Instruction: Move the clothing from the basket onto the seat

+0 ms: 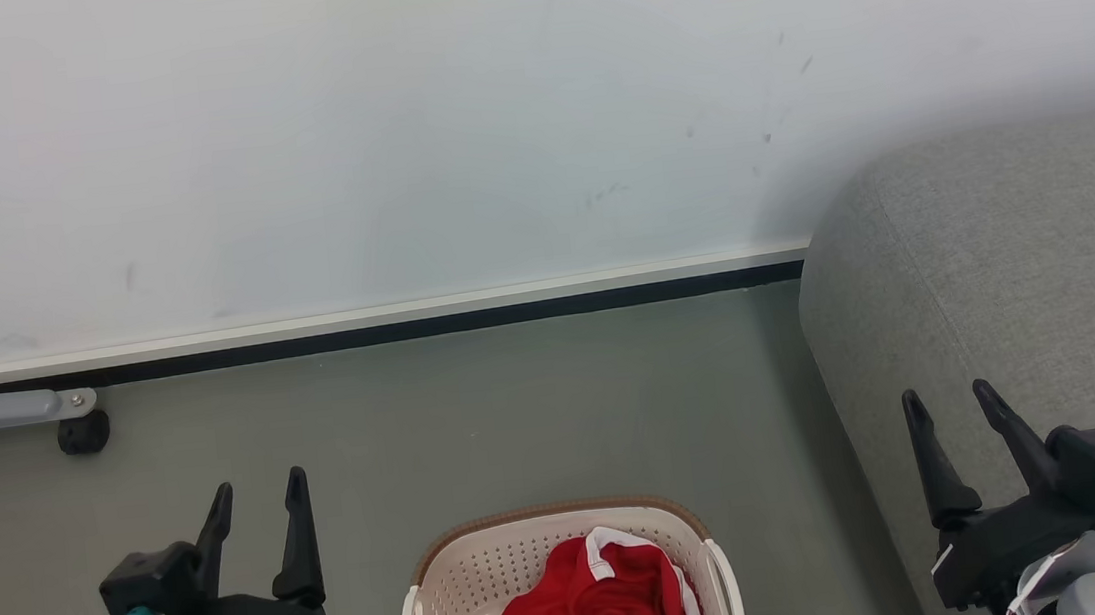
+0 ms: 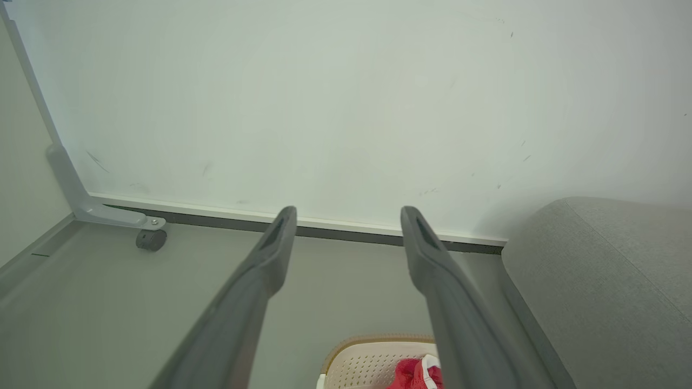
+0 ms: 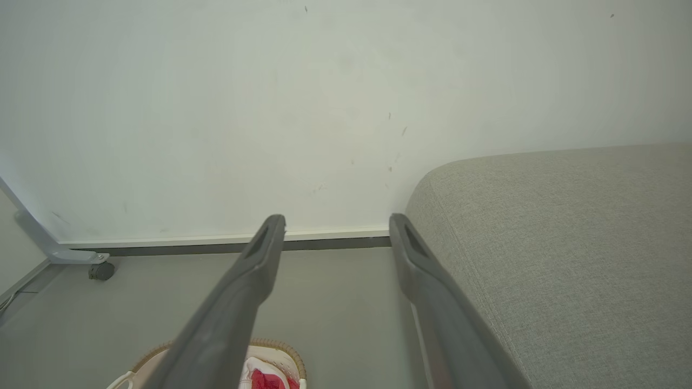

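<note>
1. Clothing [image 1: 586, 605] of soft red fabric with white trim is lying heaped in the cream perforated plastic basket [image 1: 493, 574], nearest, centre.
2. Dark two-fingered left gripper [image 1: 258, 482] and right gripper [image 1: 947, 393] are hovering spread and empty, flanking it, ready to reach in.
3. Grey upholstered seat [image 1: 1027, 281] is waiting farther right.

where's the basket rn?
Head view, bottom centre: the basket sits on the floor between the left gripper and the right gripper, red clothing inside it, with the grey seat off to its right.
</note>
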Tool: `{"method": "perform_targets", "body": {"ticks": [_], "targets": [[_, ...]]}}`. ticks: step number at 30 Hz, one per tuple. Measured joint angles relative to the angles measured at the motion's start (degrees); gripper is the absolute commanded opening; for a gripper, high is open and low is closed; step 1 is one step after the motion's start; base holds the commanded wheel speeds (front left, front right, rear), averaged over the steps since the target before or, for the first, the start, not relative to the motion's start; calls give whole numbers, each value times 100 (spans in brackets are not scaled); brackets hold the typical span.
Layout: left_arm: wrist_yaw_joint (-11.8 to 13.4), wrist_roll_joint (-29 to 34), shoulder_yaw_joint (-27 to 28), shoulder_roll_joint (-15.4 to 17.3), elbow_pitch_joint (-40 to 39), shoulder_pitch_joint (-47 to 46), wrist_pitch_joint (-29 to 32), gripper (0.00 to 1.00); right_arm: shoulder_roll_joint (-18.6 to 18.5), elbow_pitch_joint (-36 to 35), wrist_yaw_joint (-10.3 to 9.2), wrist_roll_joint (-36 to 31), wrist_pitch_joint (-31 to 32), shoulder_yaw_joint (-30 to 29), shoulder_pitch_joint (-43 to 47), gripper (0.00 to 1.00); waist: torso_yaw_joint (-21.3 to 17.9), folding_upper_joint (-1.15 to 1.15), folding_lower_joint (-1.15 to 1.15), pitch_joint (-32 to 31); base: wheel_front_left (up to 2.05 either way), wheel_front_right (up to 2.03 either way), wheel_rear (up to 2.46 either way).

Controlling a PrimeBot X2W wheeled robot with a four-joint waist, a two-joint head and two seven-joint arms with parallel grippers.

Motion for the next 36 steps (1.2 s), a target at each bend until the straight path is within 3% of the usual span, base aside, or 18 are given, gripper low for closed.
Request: {"method": "perform_targets", "body": {"ticks": [10, 36], "targets": [[171, 506, -37, 46, 122, 0, -198, 100, -46, 160, -193, -572, -162, 151, -19, 100, 10, 0, 0, -20, 0, 0, 0], [187, 664, 8, -65, 171, 4, -196, 100, 1, 248, -241, -606, -207, 140, -16, 100, 1, 0, 0, 2, 0, 0, 0]]}}
